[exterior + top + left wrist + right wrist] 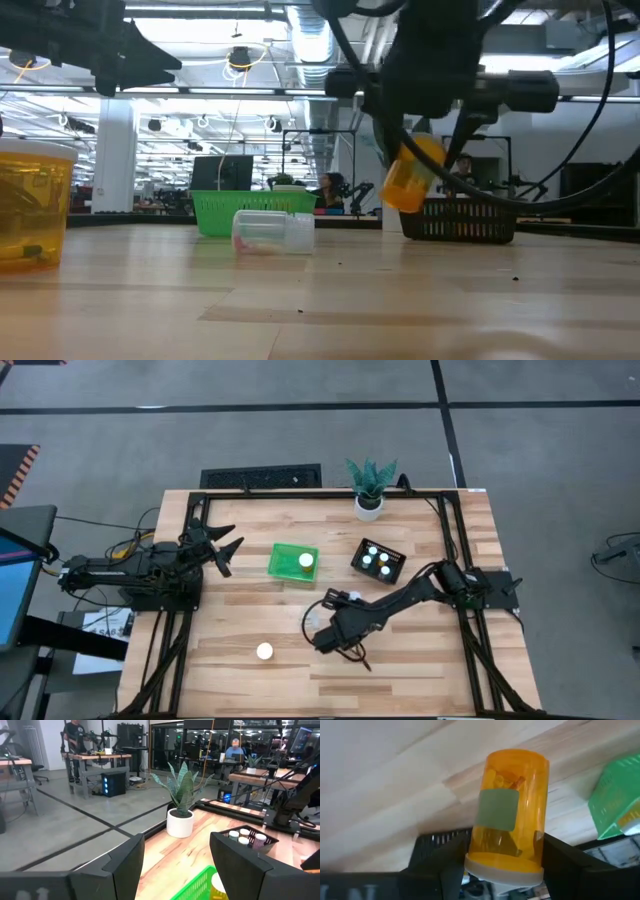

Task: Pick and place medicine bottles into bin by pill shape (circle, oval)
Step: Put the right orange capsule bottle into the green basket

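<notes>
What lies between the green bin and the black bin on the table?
Only bare wood separates the green bin from the black bin; the high view shows this.

From above, the right gripper [330, 637] hides the bottle [510, 820] it holds. At nine o'clock in the low view, another bottle [33, 205] is cut by the edge. Pill shapes in the black bin [378, 561] are too small to tell.
</notes>
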Available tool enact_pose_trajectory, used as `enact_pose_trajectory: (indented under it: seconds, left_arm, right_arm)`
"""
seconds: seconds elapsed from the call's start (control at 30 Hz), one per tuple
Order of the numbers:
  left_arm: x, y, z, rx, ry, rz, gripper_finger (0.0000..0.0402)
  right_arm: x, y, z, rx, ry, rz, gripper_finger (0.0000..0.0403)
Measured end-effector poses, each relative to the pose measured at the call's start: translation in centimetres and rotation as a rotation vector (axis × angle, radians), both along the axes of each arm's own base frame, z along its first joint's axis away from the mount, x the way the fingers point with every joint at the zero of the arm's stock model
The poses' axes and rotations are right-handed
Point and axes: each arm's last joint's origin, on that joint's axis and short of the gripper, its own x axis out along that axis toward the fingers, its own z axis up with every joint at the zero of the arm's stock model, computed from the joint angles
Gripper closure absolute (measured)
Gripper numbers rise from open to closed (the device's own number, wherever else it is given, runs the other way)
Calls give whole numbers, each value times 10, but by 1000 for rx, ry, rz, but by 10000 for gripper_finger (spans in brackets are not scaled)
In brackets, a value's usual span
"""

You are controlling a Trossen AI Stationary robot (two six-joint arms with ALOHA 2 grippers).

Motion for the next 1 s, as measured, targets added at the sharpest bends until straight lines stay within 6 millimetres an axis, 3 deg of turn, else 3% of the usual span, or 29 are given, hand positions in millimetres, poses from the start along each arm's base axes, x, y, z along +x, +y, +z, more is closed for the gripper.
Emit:
enact_pose_trajectory:
  seconds: [0.43, 0.57, 0.73, 0.87, 1.0]
  left_arm:
    - [0, 0, 0, -8, -6, 0, 182]
    - [0, 0, 0, -8, -6, 0, 182]
    - [0, 0, 0, -8, -6, 0, 182]
    - [0, 0, 0, -8, -6, 0, 182]
    - [0, 0, 0, -8, -7, 0, 182]
  right_arm:
    - [2, -4, -1, 29, -91, -147, 137]
    - [2, -7, 0, 16, -166, -288, 137]
    - [4, -9, 12, 91, -274, -584, 136]
    - [3, -17, 52, 289, -387, -790, 136]
    - [-3, -30, 94, 440, -581, -877, 136]
